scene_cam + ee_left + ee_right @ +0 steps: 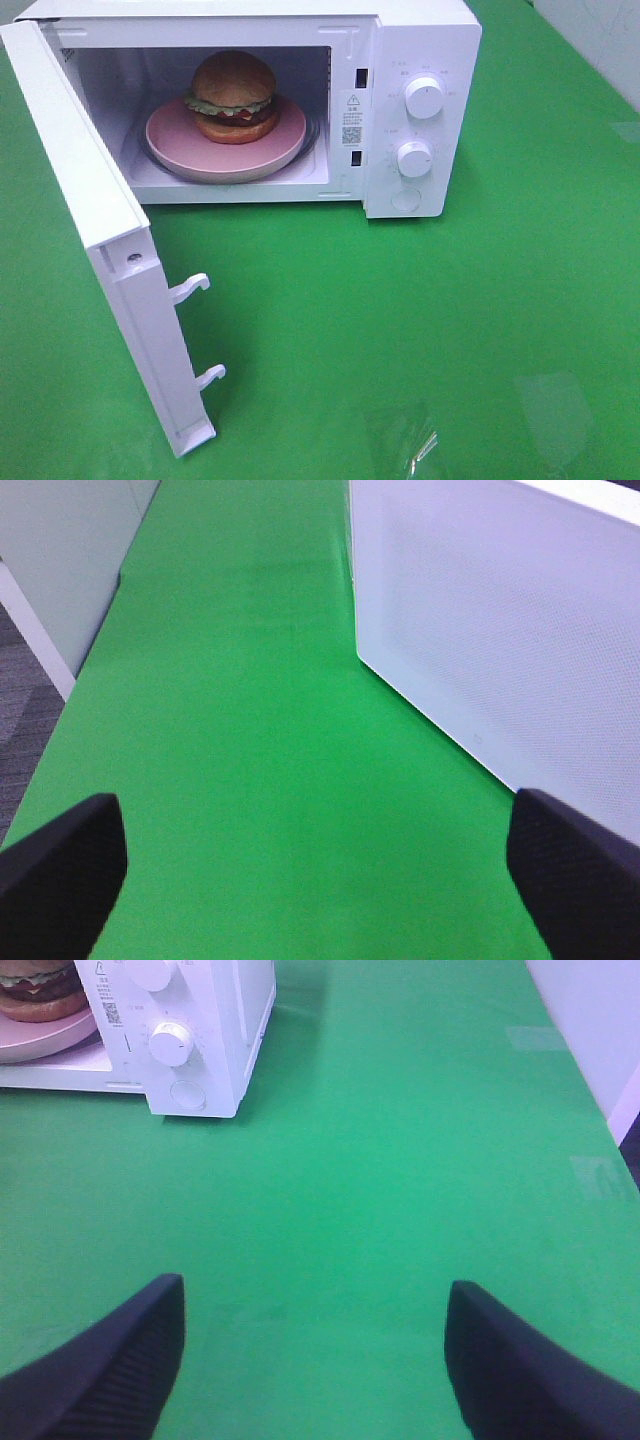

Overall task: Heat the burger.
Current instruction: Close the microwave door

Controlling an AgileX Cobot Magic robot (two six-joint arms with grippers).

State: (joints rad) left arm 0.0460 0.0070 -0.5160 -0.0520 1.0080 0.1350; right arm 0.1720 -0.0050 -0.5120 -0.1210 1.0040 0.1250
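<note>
Sitting inside the open cavity of a white boxy microwave oven [420, 40], the round burger [233, 95], with its golden-brown domed bun, frilly green lettuce and dark patty, rests on the middle of a wide pink plate [170, 150]. The oven's white door [95, 200] is swung fully out toward the left of the high view, and two white latch hooks [190, 288] jut from its free edge. Right of the cavity, two round white knobs [424, 97] sit one above the other on the control panel. The oven stands on a green tabletop [420, 320].

Neither arm shows in the high view. In its wrist view the left tool [315, 875] has its two black fingers [60, 870] spread wide, with only green tabletop between them and nothing gripped. The door's pale dotted panel stands close by on one side. The burger cannot be seen from there.

The right tool [315, 1355] is likewise spread and empty, and it hangs over bare tabletop. It is well apart from the oven. From its camera the burger shows only as a sliver at the far corner, within the cavity on the plate. The control panel lies nearer the tool than the burger does. Neither tool touches the burger, plate or oven.
</note>
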